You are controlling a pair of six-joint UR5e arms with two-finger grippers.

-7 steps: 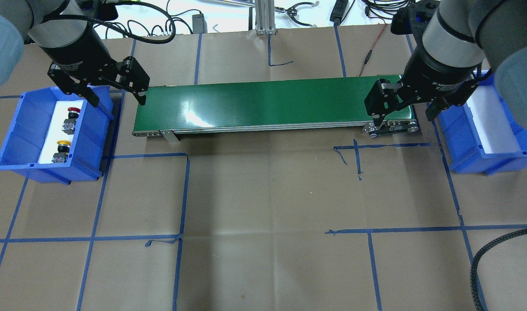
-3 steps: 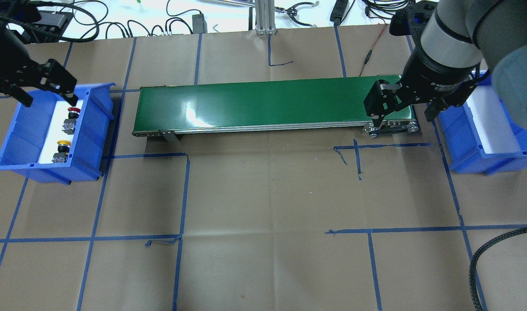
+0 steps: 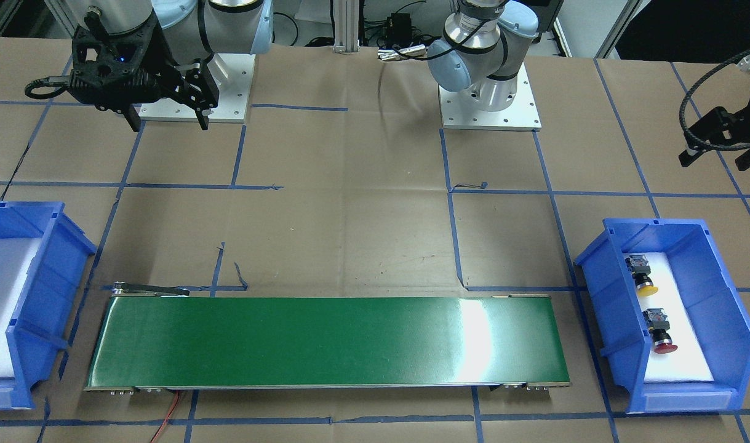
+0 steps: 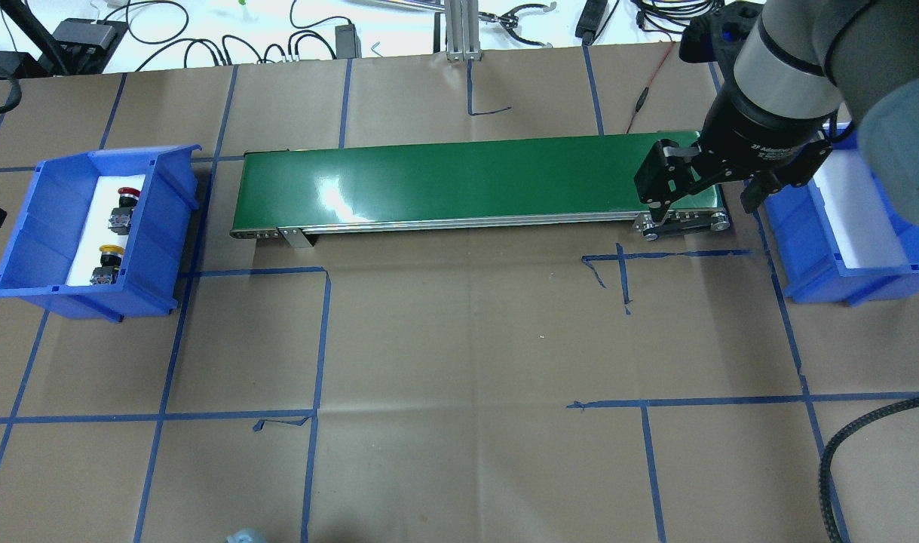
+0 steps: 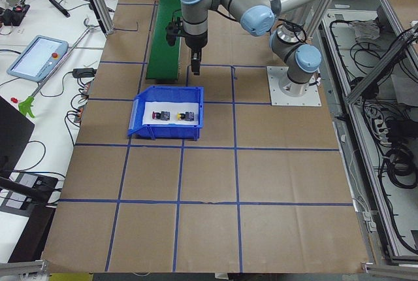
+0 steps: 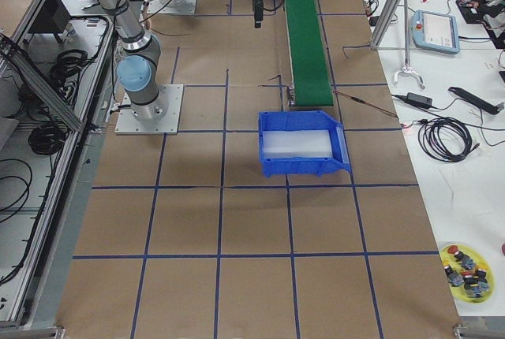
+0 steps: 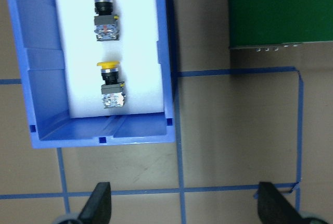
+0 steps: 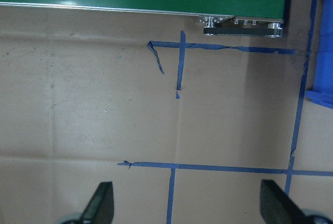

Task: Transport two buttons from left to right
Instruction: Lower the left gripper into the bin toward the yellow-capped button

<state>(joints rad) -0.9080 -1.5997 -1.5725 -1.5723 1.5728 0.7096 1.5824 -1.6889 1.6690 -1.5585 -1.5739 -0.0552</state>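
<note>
Brown paper table (image 4: 459, 339), gridded with blue tape (image 4: 321, 339). Overhead: right gripper (image 4: 704, 200) released, empty, above one end of the green conveyor (image 4: 459, 181). Left wrist: left gripper (image 7: 187, 206) released, empty; red button (image 7: 104, 15) and yellow button (image 7: 111, 81) lie ahead of it in a blue bin (image 7: 167, 52).

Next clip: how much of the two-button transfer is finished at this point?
Done: nothing. The red button and yellow button both lie in the left bin; the right bin holds only white padding, and no button is on the green belt. In hand: nothing; the left end effector and right end effector are open and empty. Left: moving both buttons.
</note>
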